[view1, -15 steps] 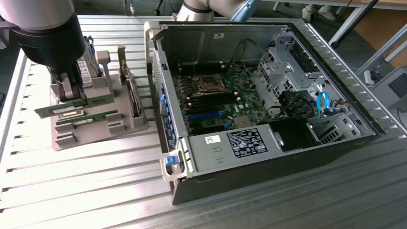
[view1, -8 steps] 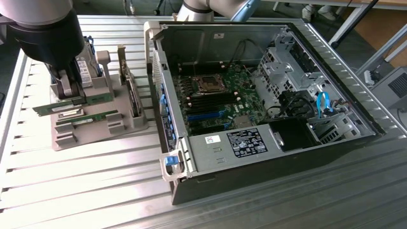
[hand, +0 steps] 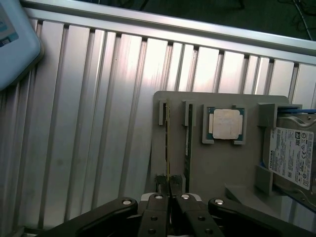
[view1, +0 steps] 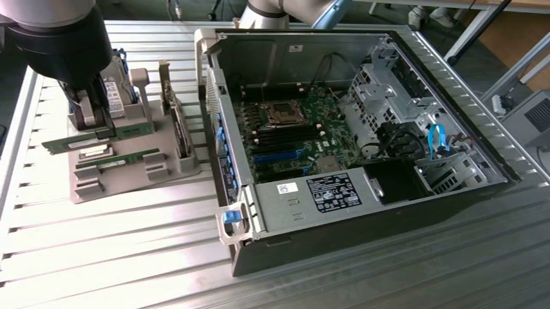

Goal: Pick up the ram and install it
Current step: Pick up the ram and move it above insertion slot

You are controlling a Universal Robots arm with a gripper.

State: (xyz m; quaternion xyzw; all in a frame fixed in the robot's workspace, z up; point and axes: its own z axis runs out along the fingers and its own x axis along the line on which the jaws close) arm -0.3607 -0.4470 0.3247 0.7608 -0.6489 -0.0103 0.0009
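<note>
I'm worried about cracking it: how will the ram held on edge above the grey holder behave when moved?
Probably stiff and light: the ram is a thin, narrow board. Likely fragile if twisted or bent, being so thin. Held on edge above the grey holder, it could tip; the pincer clamped across its faces should steady it.
</note>
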